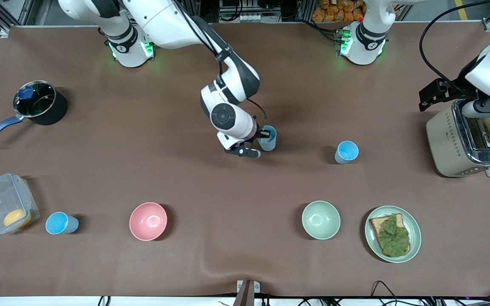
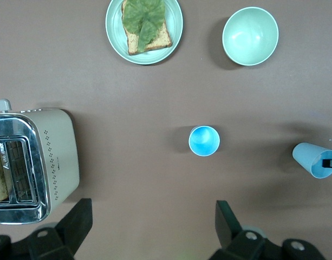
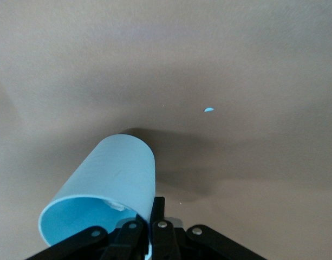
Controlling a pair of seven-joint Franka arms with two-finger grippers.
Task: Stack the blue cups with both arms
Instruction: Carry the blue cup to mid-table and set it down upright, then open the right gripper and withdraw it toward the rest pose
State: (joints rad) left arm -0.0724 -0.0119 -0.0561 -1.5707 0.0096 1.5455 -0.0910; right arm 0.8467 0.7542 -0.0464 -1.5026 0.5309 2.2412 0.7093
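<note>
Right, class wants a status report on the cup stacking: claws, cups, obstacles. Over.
Right claw shut on one blue cup at mid-table. Left claw open, waiting over the toaster. Second blue cup stands upright nearby; nothing between them.

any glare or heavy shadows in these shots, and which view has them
Front view: glare on the pot lid and the toaster; soft shadows beside both bowls. Right wrist view: a broad shadow under the held cup. Left wrist view: even light, with a faint shadow beside the standing cup.
</note>
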